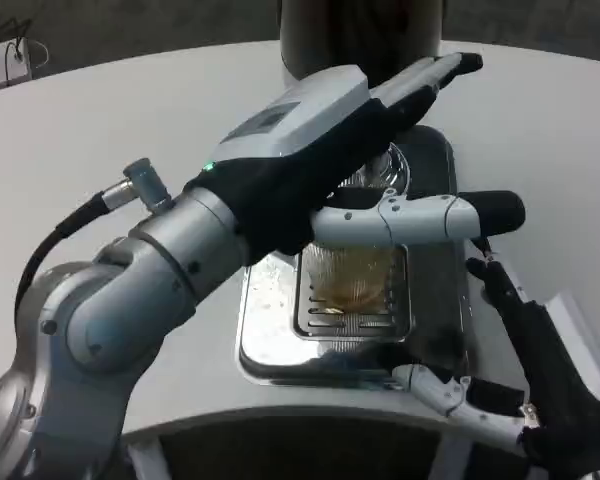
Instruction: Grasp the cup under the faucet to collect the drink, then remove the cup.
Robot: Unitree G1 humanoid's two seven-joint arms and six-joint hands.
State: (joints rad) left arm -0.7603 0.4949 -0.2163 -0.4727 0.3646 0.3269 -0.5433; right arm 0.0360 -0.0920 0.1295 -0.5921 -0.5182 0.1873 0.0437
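A clear ribbed cup (355, 278) holding amber drink stands on the grille of the steel drip tray (270, 345), below the faucet (388, 165) of the dark dispenser (360, 30). My left hand (325, 150) reaches in from the left above the cup. Its fingers (430, 80) stretch straight toward the dispenser, and its thumb (430, 215) lies across just over the cup's near rim. The hand hides the cup's top, so contact cannot be made out. My right hand (520, 360) is raised above the table by the tray's front right corner, fingers spread and holding nothing.
The white round table (100, 130) extends to the left and behind. My left forearm (130, 300) crosses the near left part of the table. A small white object (5, 62) with a cable sits at the far left edge.
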